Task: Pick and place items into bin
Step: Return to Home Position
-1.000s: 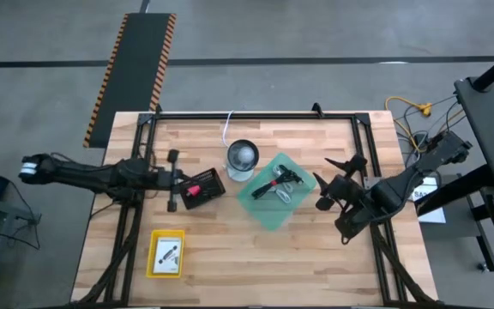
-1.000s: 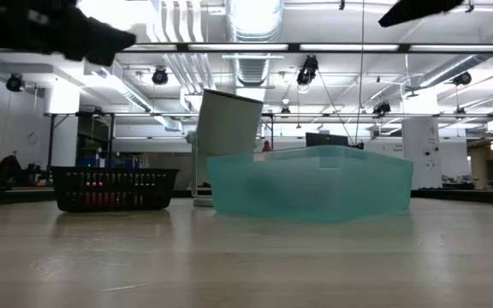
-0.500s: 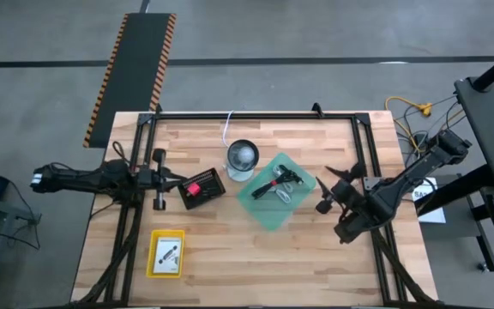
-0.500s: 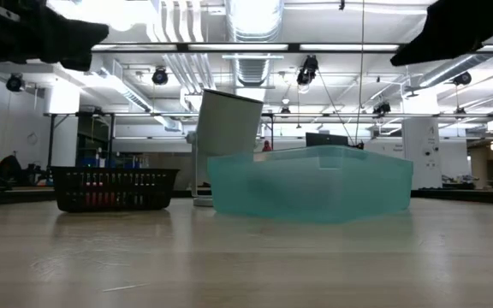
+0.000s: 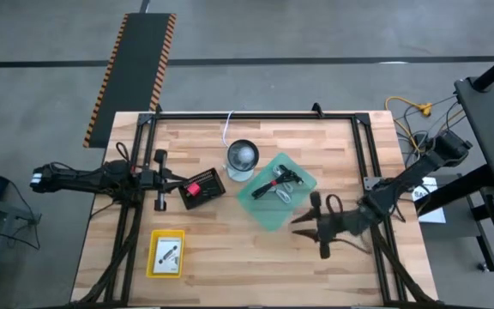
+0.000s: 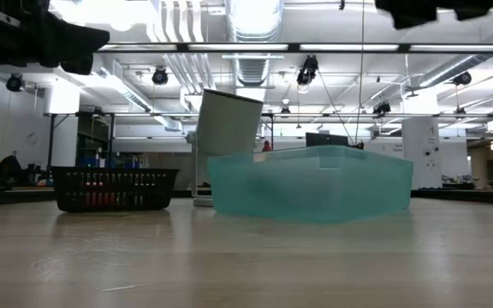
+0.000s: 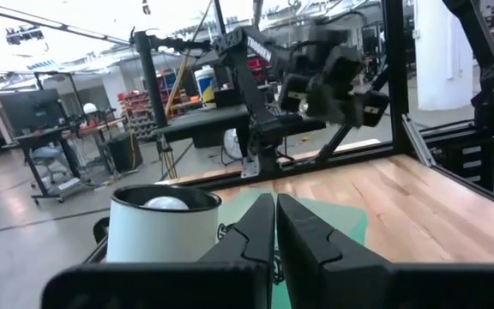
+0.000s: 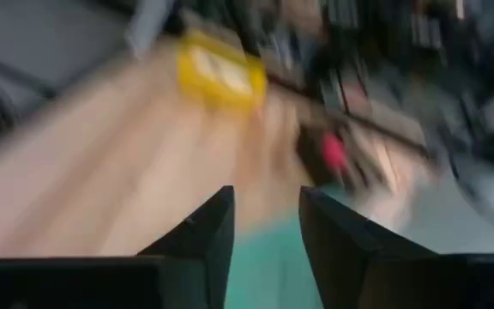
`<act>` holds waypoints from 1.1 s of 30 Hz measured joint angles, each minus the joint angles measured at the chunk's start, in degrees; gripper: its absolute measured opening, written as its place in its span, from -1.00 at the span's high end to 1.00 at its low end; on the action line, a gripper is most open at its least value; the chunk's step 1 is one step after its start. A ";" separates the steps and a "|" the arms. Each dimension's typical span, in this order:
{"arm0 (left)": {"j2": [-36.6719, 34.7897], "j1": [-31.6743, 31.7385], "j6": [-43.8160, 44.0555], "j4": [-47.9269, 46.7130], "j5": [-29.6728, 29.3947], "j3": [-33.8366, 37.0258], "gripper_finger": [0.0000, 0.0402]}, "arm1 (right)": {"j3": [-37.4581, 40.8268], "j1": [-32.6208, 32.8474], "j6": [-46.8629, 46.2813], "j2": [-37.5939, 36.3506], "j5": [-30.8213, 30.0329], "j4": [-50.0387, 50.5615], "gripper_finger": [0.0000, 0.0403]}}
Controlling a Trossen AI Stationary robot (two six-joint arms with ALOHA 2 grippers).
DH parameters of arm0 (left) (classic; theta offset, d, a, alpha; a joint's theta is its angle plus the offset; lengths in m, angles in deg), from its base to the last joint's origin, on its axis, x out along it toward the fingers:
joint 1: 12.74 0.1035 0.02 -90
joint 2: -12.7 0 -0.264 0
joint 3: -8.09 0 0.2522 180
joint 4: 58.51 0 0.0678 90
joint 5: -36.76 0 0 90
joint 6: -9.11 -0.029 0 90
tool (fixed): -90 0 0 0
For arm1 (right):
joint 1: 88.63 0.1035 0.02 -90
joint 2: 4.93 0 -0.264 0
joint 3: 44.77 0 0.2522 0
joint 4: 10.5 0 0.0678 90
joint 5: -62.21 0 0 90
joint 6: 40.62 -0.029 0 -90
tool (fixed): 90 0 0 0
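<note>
The teal see-through bin (image 5: 274, 191) stands mid-table and holds a bundled black cable (image 5: 268, 186) and a white cable (image 5: 285, 196). A white packet with black marks lies in the yellow tray (image 5: 166, 253) near the near-left corner. A white cable (image 5: 227, 129) hangs over the far edge. My left gripper (image 5: 181, 182) is shut and hovers left of the black basket (image 5: 202, 187); the left wrist view shows its fingers (image 7: 274, 219) together. My right gripper (image 5: 298, 226) is open, in the air off the bin's near right side, pointing toward the table's left; its wrist view (image 8: 264, 210) is blurred.
The white lamp stands against the bin's far-left side, its open top up. The black basket holds a red thing (image 5: 193, 189). Black frame rails run along the table's left, right and far edges. Bare wood lies between tray and bin.
My right gripper has swung from beside the table's right rail toward the near edge and leftward, turning until it points left, and is still moving. My left gripper drew back a little toward the table's left edge, then held still. No item has moved.
</note>
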 joint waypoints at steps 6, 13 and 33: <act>-0.53 0.00 -0.36 -0.18 0.02 0.21 1.00 | 10.19 -10.71 10.11 -0.02 18.56 -28.59 0.65; -0.80 0.00 -0.40 -1.43 -0.04 0.92 1.00 | 13.90 -26.94 11.53 -2.80 26.70 -30.25 0.92; -10.12 0.00 3.97 -9.43 -0.42 1.62 1.00 | 32.41 -43.47 -0.98 -40.45 28.62 -21.46 0.96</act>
